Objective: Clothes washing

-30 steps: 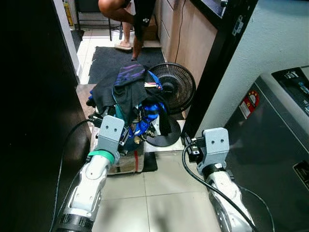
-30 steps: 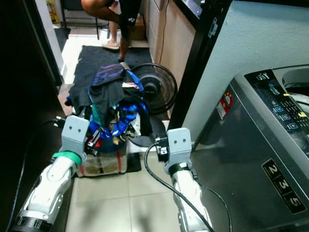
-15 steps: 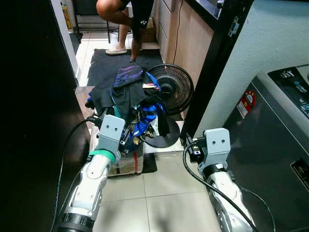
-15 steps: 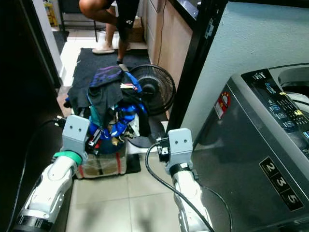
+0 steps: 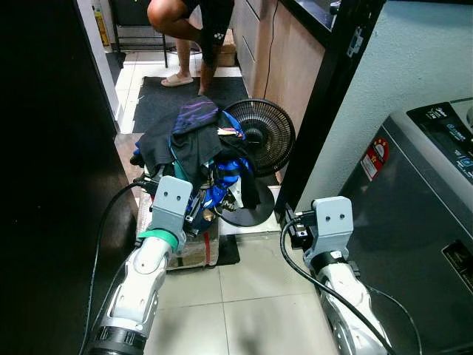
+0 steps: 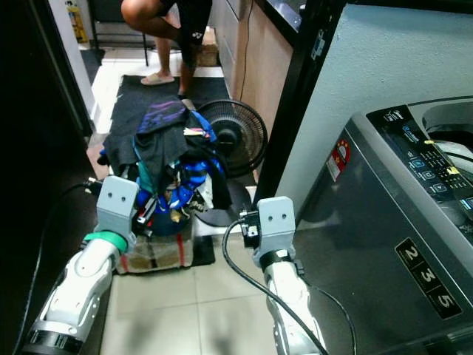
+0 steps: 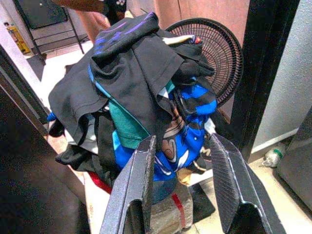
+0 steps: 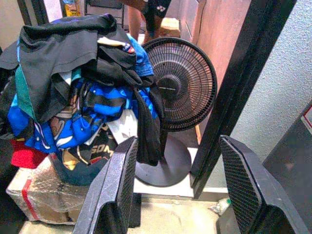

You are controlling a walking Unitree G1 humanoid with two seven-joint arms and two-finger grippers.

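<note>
We note the pile of clothes (image 5: 196, 151), black, blue and teal, heaped in a dark blue tub on a wrapped box (image 5: 194, 250) on the tiled floor (image 5: 244, 296), just beside a black standing fan (image 5: 260, 137). Our left hand (image 7: 183, 183) hangs before the pile with fingers spread apart, holding nothing. Our right hand (image 8: 187, 195) faces the fan, likewise wide open and empty. The washing machine (image 6: 399, 222) stands at our right. A person's legs (image 5: 188, 29) show on the dark mat (image 5: 159, 100).
</note>
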